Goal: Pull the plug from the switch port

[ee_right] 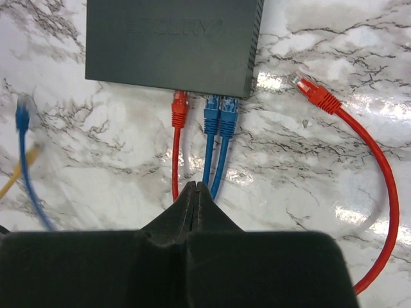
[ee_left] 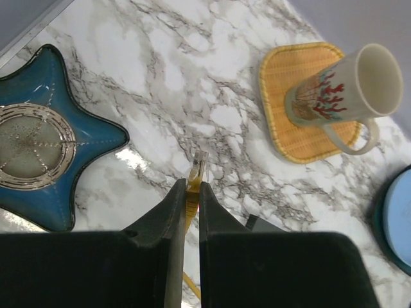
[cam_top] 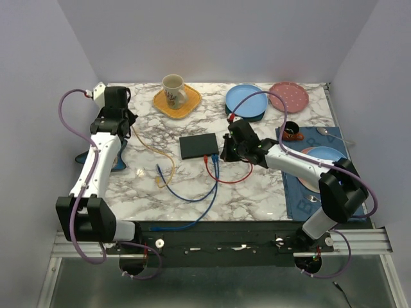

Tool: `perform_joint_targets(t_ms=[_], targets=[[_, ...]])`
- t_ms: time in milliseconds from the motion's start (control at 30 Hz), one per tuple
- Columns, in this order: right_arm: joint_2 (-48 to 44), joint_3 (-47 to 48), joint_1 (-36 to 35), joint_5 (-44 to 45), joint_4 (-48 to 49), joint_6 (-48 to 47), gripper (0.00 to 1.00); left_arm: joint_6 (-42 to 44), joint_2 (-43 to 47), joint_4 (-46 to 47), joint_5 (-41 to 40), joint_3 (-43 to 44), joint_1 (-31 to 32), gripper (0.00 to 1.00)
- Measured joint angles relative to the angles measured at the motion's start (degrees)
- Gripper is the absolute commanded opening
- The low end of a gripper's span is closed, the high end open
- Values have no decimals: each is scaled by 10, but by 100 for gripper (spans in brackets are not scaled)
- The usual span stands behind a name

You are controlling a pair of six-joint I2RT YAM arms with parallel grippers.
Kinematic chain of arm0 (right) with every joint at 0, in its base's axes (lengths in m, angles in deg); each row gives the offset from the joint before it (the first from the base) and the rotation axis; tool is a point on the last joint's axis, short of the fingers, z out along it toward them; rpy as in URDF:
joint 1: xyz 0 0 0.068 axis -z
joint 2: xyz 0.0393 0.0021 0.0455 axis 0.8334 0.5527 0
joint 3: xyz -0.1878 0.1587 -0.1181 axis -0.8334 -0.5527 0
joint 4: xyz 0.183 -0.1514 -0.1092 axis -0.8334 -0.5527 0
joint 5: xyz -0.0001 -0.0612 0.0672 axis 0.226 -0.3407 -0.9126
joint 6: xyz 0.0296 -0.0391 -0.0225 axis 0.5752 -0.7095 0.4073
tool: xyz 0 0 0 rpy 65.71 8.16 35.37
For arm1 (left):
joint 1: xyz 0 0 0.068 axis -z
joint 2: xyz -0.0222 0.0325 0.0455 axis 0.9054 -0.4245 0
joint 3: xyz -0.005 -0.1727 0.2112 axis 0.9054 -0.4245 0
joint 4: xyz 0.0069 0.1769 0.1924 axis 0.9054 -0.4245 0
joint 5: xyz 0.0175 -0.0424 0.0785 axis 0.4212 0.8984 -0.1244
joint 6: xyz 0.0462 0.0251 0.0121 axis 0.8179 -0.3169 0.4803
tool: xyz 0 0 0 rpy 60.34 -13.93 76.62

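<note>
The matte-black switch lies mid-table, also in the right wrist view. Its near long edge holds a red plug and two blue plugs in the ports. My right gripper is shut and empty, hovering over the cables just short of those plugs; in the top view it sits at the switch's right end. My left gripper is shut on a yellow plug, away from the switch at the far left, its yellow cable trailing behind.
A loose red plug and its looped cable lie right of the switch. A blue star dish, a mug on a yellow mat, blue plates, a pink plate and a blue placemat ring the table.
</note>
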Motion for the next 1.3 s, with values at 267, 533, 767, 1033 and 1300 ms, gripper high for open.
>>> perform_joint_targets(t_ms=[267, 533, 767, 1033, 1300], targets=[[0, -18, 0, 0, 6, 0, 1, 21, -113, -17, 11, -18, -4, 15], [-19, -28, 0, 0, 10, 0, 1, 16, -158, -35, 36, -19, -4, 99], [-19, -28, 0, 0, 11, 0, 1, 1, -93, -2, 74, -52, 3, 99], [-6, -10, 0, 0, 11, 0, 1, -34, 70, 66, 82, -169, 172, 92], [9, -6, 0, -2, 11, 0, 1, -65, 229, 113, 77, -251, 253, 38]])
